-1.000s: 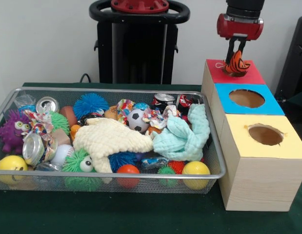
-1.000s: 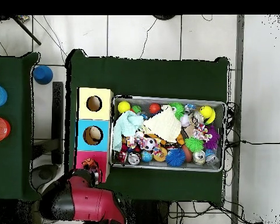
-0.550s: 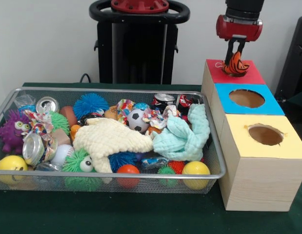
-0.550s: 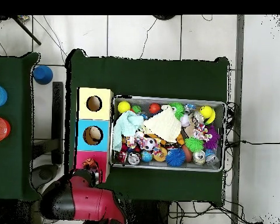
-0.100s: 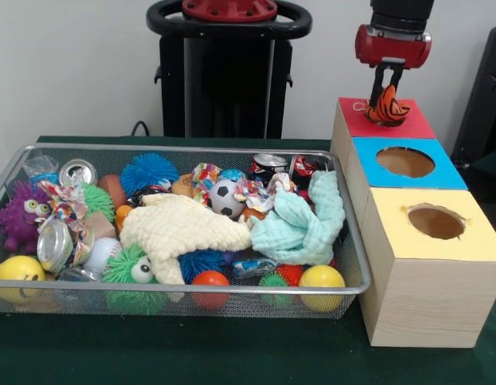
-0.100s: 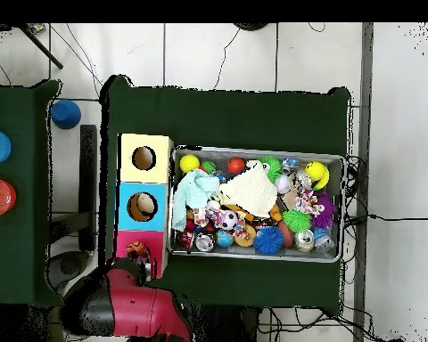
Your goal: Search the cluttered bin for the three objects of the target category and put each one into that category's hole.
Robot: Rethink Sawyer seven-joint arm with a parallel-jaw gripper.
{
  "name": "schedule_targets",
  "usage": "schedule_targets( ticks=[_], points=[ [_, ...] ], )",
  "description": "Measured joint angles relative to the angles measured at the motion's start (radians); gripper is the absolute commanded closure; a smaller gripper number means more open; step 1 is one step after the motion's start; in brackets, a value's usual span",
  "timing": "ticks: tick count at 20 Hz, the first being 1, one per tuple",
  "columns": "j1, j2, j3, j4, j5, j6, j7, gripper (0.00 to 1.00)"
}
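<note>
Comparing with half a second earlier, nothing is seen shifted: the orange striped toy [image 5: 389,107] is kept clamped by the tool [image 5: 387,99] over the red box [image 5: 408,122], beside the bin [image 5: 356,265].

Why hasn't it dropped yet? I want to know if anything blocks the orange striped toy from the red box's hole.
Nothing visible does. The gripper holds the orange striped toy directly over the red box, low enough to hide the hole. No other object lies on that box.
</note>
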Motion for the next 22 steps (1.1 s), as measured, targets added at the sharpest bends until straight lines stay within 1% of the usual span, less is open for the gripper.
schedule_targets(
  ticks=[22],
  points=[
    [-0.012, -0.003, 0.0, 0.002, 0.001, -0.039, 0.0, 0.0]
  ],
)
